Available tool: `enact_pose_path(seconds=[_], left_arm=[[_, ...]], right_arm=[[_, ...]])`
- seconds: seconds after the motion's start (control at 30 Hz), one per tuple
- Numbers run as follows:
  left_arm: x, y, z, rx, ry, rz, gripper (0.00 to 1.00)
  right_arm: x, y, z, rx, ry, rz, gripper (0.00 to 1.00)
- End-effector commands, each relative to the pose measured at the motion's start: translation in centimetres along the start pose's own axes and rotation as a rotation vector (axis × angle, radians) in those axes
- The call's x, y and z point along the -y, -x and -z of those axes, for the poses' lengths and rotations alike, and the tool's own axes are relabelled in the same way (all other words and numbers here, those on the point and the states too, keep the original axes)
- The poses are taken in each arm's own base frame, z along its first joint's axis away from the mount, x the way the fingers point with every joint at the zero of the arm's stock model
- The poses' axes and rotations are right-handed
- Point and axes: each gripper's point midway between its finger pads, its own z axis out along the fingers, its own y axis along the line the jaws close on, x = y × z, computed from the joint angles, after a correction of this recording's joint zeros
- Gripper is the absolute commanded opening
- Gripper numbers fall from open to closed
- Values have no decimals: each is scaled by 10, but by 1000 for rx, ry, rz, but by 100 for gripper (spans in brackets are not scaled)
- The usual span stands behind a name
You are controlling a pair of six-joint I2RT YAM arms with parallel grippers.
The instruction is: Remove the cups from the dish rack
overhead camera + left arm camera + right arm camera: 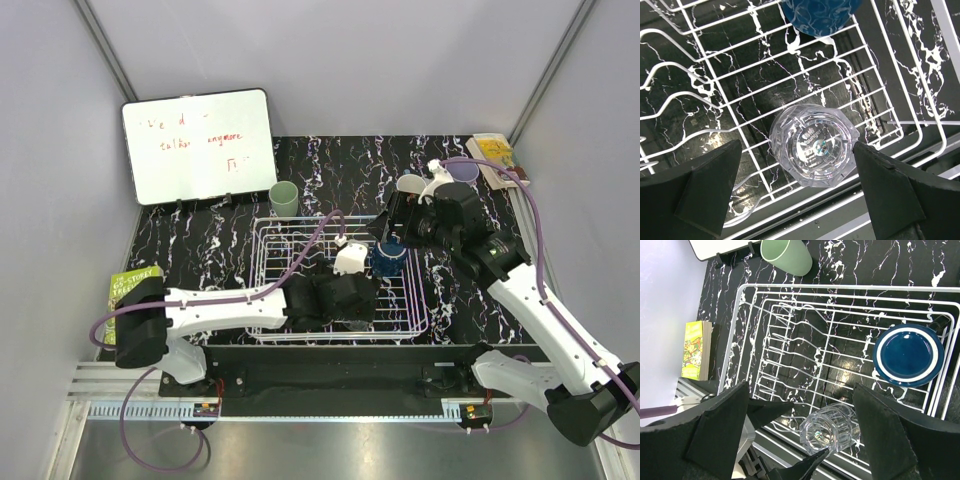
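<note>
Overall, we see a black, white-veined counter (200,240) carrying everything. At its far left a whiteboard (198,145) stands propped upright, its faint writing too small for us to read. The white wire dish rack (285,250) sits in the middle of the counter, and both arms reach over it, the left from the near left and the right from the near right.

A yellow-green book (135,288) lies at the counter's near left edge, well apart from the rack.

Two cups are in the rack. The dark blue cup (909,354) stands mouth down against the right side, and we look at its base from the right wrist. The clear glass (814,145) rests on the wires by the near rail, its faceted end turned toward the left wrist camera.

Outside the rack, a pale green cup (284,199) stands on the counter just beyond the far rail, near the whiteboard's foot. A lavender cup (462,170) stands at the far right, partly hidden by the right arm.

The left fingers (705,185) are spread wide, one on each side of the clear glass, with a gap showing at both sides. The right fingers (890,435) are also spread wide, above the rack and grasping nothing.
</note>
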Motion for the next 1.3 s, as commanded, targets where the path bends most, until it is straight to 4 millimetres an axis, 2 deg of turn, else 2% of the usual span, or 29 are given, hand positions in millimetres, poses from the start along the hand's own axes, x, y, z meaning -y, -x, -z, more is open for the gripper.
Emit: enact_pose_path(seconds=[0.0, 0.13, 0.37, 0.73, 0.8, 0.93, 1.07, 1.23, 1.27], left_arm=[[1, 33, 20, 119, -2, 65, 99], [6, 37, 21, 118, -18, 42, 99], [16, 13, 3, 44, -21, 18, 99], [28, -3, -12, -3, -48, -5, 99], [28, -2, -9, 10, -40, 0, 99], [30, 12, 0, 65, -51, -15, 99], [34, -5, -11, 7, -54, -33, 99], [35, -12, -18, -16, -49, -47, 87], [35, -12, -18, -16, -49, -51, 79]], right_arm=[[-8, 10, 3, 54, 26, 4, 91], [-8, 10, 1, 51, 28, 1, 91], [-7, 8, 2, 49, 27, 0, 91], [-5, 3, -2, 35, 24, -5, 91], [-6, 3, -2, 34, 29, -4, 91], [-4, 0, -4, 30, 25, -6, 91], [-4, -1, -5, 25, 29, -10, 91], [-5, -1, -3, 29, 34, -13, 91], [-5, 0, -3, 31, 34, -11, 91]])
